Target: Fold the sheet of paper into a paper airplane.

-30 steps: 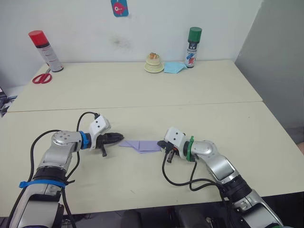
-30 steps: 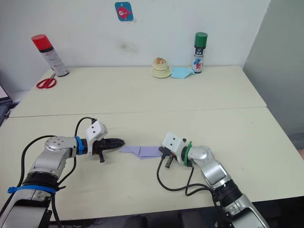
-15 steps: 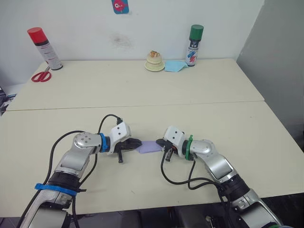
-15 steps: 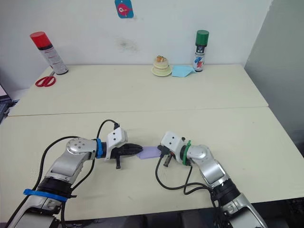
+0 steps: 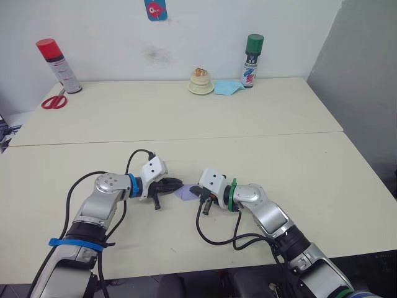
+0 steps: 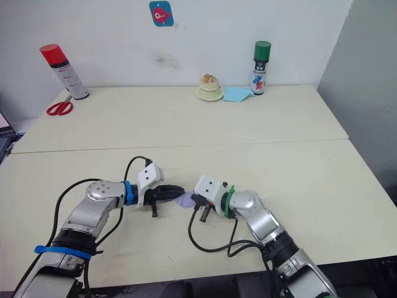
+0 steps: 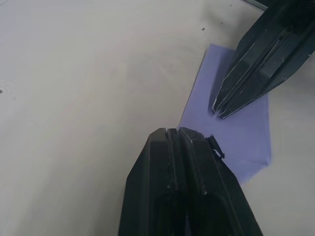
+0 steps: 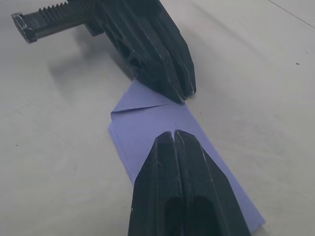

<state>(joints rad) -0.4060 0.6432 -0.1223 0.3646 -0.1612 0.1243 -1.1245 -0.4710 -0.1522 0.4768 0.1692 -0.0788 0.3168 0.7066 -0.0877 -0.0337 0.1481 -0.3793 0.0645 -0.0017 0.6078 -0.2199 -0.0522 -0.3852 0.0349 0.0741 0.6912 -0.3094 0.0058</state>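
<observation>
The lavender sheet of paper [image 5: 185, 193] lies on the near table, folded into a small layered piece with a triangular flap [image 8: 142, 105]. My left gripper [image 5: 178, 184] is shut, its tip resting at the paper's left edge [image 7: 197, 113]. My right gripper [image 5: 194, 190] is shut too, and its tip presses down on the paper [image 8: 147, 129] from the right. The two tips nearly meet over it, so most of the paper is covered in the head views.
Along the far wall stand a red-capped spray can [image 5: 57, 65], red scissors [image 5: 54, 100], a cream round object [image 5: 200, 82], a light blue paper [image 5: 227, 88] and a green-capped spray can [image 5: 252, 61]. A seam [image 5: 186, 139] splits the two tables.
My left gripper has moved right onto the paper's left end and my right gripper has slid left. The strip of paper showing between them has shrunk to a small patch.
</observation>
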